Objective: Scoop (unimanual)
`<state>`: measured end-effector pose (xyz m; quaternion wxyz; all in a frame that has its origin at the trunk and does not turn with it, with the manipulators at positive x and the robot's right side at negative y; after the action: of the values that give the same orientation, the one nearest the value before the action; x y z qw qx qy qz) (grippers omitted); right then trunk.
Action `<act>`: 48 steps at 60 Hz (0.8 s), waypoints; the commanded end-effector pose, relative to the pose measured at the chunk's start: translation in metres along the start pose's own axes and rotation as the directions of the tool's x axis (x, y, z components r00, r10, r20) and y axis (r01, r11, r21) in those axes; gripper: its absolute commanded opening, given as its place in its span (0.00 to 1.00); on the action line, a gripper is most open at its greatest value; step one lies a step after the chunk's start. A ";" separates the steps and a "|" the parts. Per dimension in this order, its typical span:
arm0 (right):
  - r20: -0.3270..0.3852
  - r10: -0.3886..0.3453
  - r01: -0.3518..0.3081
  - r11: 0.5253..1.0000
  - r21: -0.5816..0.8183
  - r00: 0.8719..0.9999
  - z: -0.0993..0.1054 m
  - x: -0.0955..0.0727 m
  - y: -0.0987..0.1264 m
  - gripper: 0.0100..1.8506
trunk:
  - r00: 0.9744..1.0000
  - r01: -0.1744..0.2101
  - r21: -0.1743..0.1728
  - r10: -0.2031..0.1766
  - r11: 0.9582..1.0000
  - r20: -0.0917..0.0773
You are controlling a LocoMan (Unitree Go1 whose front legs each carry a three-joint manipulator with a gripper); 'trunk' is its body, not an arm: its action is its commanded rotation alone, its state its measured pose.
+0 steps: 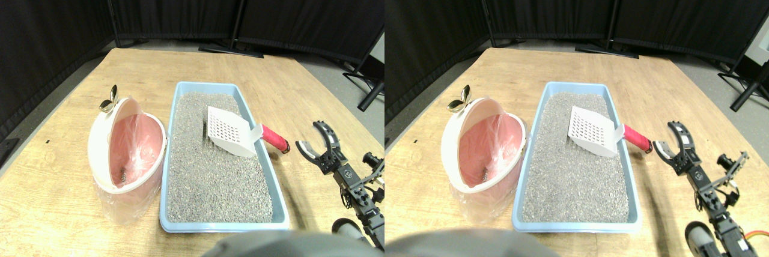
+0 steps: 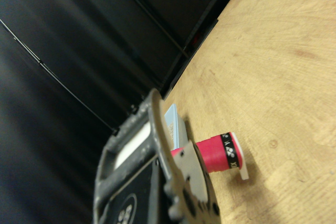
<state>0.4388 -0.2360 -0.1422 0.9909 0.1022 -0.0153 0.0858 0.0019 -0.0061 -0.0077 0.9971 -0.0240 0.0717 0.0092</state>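
Wooden table (image 1: 300, 83): fingers (image 1: 315, 139) wide, beside scoop (image 1: 231, 131) handle; bin (image 1: 127, 149) left.

Your robot's arm (image 1: 354, 191) is thin and black, built from small boxy blocks. Thin wires loop beside it. Its claw (image 1: 318, 140) has two curved black fingers with open frames and grey tips.

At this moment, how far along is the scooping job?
Barely started. The scoop lies in the litter tray, its red handle over the rim. The right hand is open beside the handle, not gripping. Grasping, scooping and emptying into the pink bin remain.
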 end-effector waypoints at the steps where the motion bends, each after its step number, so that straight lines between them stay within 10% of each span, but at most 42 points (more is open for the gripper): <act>1: 0.040 0.025 -0.025 1.000 -0.009 0.999 0.004 -0.001 0.002 0.02 | 1.000 0.023 -0.018 -0.023 1.000 0.015; 48: -0.068 -0.010 0.005 0.997 -0.078 0.998 -0.031 -0.027 0.018 0.02 | 0.998 0.060 -0.006 -0.060 0.998 -0.014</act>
<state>0.4101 -0.2221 -0.1785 0.9942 0.0637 0.0400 0.0774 -0.0004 -0.0055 -0.0081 0.9965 -0.0183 0.0801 -0.0184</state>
